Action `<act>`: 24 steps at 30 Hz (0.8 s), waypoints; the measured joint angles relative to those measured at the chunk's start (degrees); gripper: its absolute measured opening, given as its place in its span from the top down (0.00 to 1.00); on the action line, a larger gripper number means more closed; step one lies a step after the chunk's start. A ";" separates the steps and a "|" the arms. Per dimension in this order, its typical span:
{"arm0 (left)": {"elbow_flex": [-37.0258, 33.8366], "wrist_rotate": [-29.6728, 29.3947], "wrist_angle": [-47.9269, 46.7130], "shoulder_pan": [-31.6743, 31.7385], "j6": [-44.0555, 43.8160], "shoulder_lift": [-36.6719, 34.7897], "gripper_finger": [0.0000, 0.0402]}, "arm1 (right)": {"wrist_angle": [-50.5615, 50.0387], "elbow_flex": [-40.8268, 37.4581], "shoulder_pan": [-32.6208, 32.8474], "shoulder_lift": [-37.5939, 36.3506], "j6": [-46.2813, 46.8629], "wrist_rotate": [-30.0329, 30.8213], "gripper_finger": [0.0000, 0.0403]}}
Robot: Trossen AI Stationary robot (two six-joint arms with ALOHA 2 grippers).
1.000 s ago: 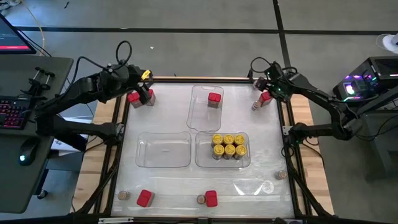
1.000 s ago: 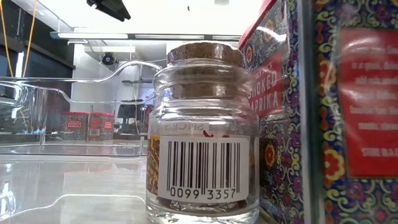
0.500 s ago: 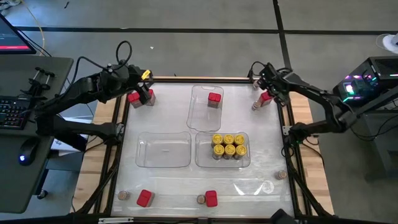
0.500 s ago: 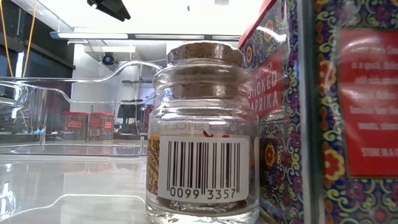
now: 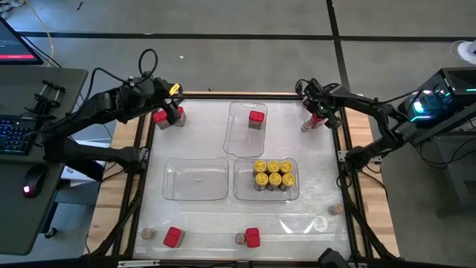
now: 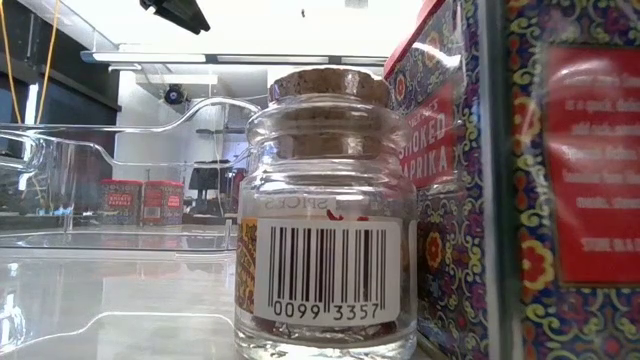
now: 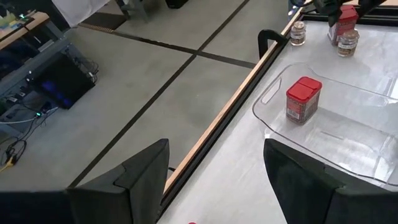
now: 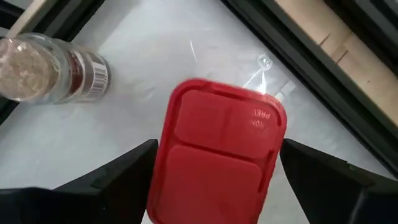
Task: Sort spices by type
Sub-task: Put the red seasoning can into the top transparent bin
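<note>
Right now, high view: right gripper (image 5: 315, 114) is hovering over a red box (image 5: 318, 117) at the far right corner of the table (image 5: 201, 152), jaws spread wide and straddling it, nothing held. Cork jar (image 5: 306, 126) is sitting just beside the jaws. Left gripper (image 5: 172, 109) is waiting at the far left corner over another red box (image 5: 160, 117), jaws apart; whether it is touching the box, cannot tell. One red box (image 5: 256, 118) is already lying in the far tray (image 5: 236, 141), yellow jars (image 5: 274, 173) are filling the right tray (image 5: 243, 192), the left tray (image 5: 195, 179) has nothing in it. More boxes and jars are standing along the near edge.

Low view: a near cork jar (image 6: 328, 215) and box (image 6: 500, 180) are blocking most; left gripper's tips showing at the top left.

Left wrist view: wide jaws, nothing between; the trayed box (image 7: 302, 99) is well ahead.

Right wrist view: red lid (image 8: 217, 149) is lying centred between the wide fingers (image 8: 115, 171), jar (image 8: 53, 68) off beyond one finger.

Doing it well, I judge: be lowering straight, keeping the box centred, closing on its flat sides, clearing the jar.
</note>
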 joint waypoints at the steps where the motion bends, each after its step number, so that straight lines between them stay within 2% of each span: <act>1: 0.00 -0.02 0.00 0.00 -0.19 0.00 0.38 | 0.08 0.00 -0.02 0.00 -0.44 0.62 0.19; 4: 0.00 -0.04 0.02 0.00 -0.35 0.00 0.38 | 0.13 0.00 -0.74 0.00 -2.90 0.74 0.27; 8: 0.00 -0.85 0.03 0.00 -0.84 0.00 0.38 | 0.13 0.02 -1.84 0.00 -7.46 -1.12 0.47; 14: 0.00 -4.50 0.17 0.00 -2.55 0.00 0.38 | -1.49 0.61 -1.66 -2.48 -16.56 -2.32 0.48; 18: 0.00 -4.46 1.50 0.00 -3.37 0.00 0.38 | -4.15 4.40 -1.66 -7.49 -22.58 1.65 0.48; 21: 0.00 -4.45 2.90 0.00 -3.57 0.00 0.38 | -2.09 9.05 -1.68 -11.53 -28.47 3.20 0.48; 24: 0.00 -4.44 3.66 0.00 -3.58 0.00 0.38 | 3.52 12.61 -0.88 -14.25 -35.31 -2.08 0.48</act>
